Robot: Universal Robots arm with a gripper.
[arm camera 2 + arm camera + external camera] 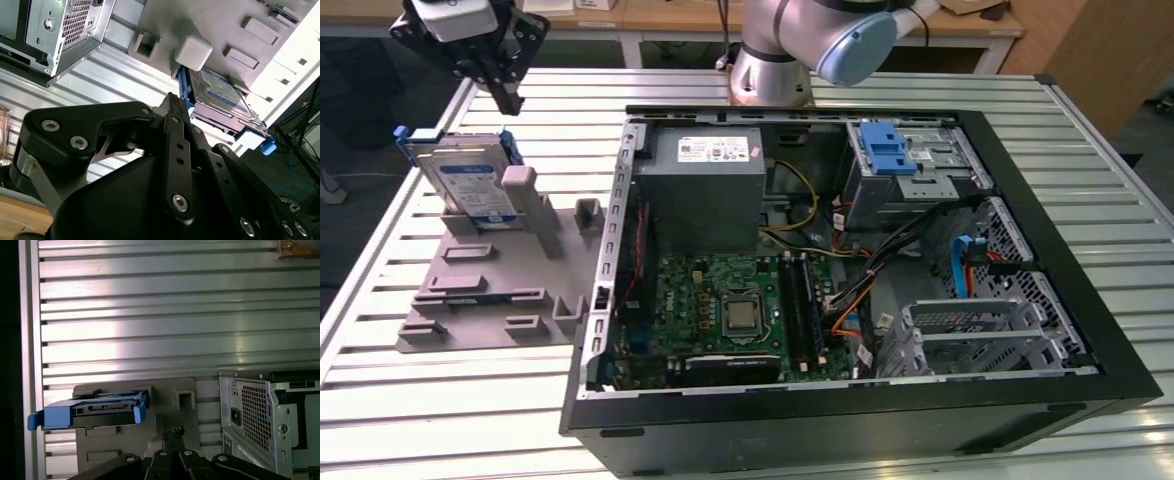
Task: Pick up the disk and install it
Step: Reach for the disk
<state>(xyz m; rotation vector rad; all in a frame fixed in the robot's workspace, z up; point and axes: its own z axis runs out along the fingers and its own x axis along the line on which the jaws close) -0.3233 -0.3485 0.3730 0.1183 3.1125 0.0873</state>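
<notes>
Disk (464, 180) untouched — the gripper (507, 100), fingers pressed together on nothing, hangs close above it. It stands on edge in its blue caddy, slotted in a grey fixture (494, 300) on the bench (454, 400) — at the exterior view's left of the open computer case (854, 250).

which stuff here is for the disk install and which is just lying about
For the job: disk, hand near it, grey rack holding the disk, open computer case.
Just there: power-supply box, motherboard, slatted table.
</notes>
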